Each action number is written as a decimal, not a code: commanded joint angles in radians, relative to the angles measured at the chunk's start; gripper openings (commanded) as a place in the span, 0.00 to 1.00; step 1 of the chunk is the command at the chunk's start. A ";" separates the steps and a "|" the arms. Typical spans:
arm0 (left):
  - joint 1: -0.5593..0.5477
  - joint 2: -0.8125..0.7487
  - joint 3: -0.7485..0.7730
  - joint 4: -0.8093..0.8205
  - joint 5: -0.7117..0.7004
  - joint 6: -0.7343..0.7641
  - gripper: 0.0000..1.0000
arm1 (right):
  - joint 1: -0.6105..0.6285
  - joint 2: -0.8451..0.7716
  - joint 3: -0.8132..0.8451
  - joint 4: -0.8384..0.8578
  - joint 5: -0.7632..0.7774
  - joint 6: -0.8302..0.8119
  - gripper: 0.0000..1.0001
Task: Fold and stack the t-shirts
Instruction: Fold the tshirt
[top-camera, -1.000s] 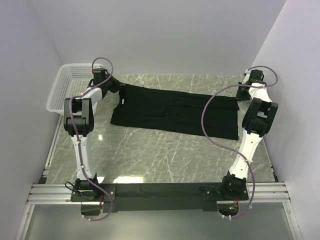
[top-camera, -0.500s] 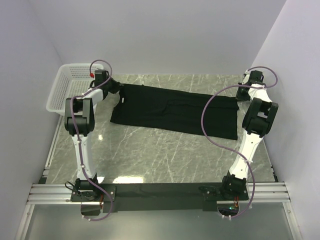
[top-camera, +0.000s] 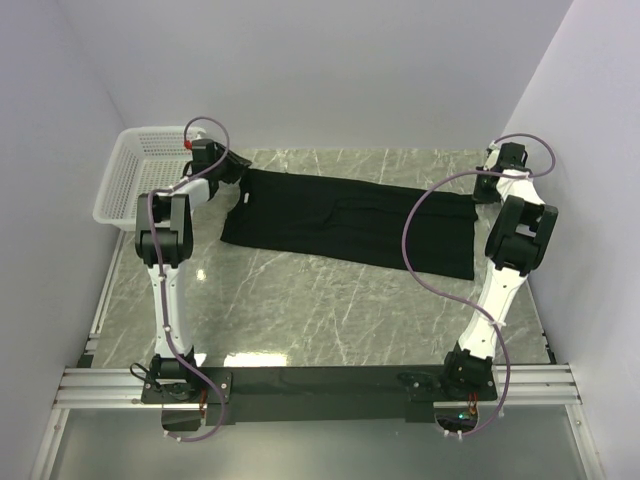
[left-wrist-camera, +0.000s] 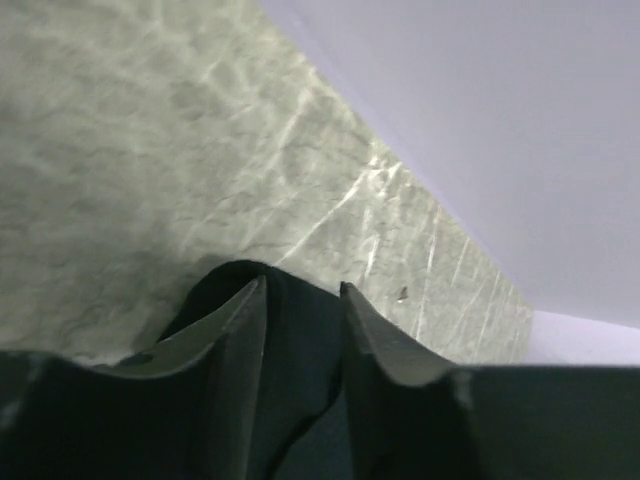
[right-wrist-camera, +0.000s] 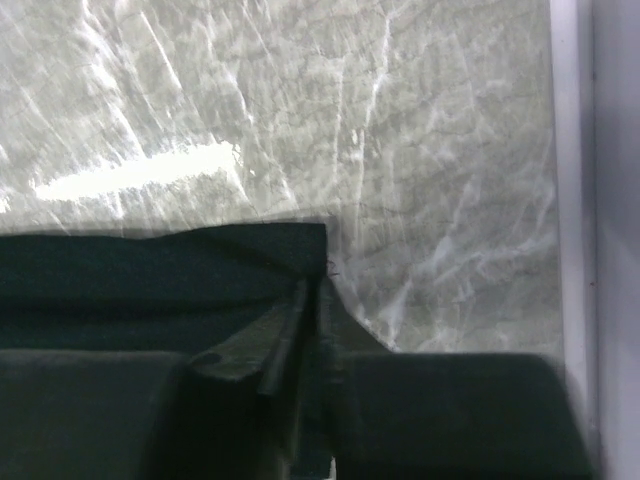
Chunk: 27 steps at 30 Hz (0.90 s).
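Marble table (top-camera: 330, 310) carries the black t-shirt (top-camera: 350, 225), spread across its far half. Its far-left corner is at the partly open left gripper (top-camera: 232, 172), its far-right pinched by the right gripper (top-camera: 482, 190), nearly closed on cloth. Uneven pulling could slip a thin pinch or skew the fold.

One black shirt (top-camera: 345, 220), one white basket (top-camera: 135, 170) at the far left, one marble table (top-camera: 330, 310). Two arms, left arm (top-camera: 165, 260) and right arm (top-camera: 505, 260), with one left gripper (left-wrist-camera: 298, 290) and one right gripper (right-wrist-camera: 310, 290).
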<state>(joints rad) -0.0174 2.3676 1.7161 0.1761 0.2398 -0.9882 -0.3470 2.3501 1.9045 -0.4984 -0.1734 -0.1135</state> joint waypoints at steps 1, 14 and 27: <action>-0.012 -0.031 0.071 0.068 0.047 0.072 0.41 | -0.012 -0.077 -0.024 0.015 0.028 -0.028 0.19; -0.047 -0.356 0.004 -0.111 -0.089 0.493 0.85 | 0.005 -0.276 -0.146 0.011 -0.064 -0.181 0.67; -0.033 -0.793 -0.487 -0.173 0.002 0.568 0.89 | 0.023 -0.560 -0.419 -0.083 -0.365 -0.555 0.70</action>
<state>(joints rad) -0.0517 1.6421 1.3163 0.0448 0.1471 -0.4541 -0.3313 1.8923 1.5265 -0.5198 -0.4072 -0.5171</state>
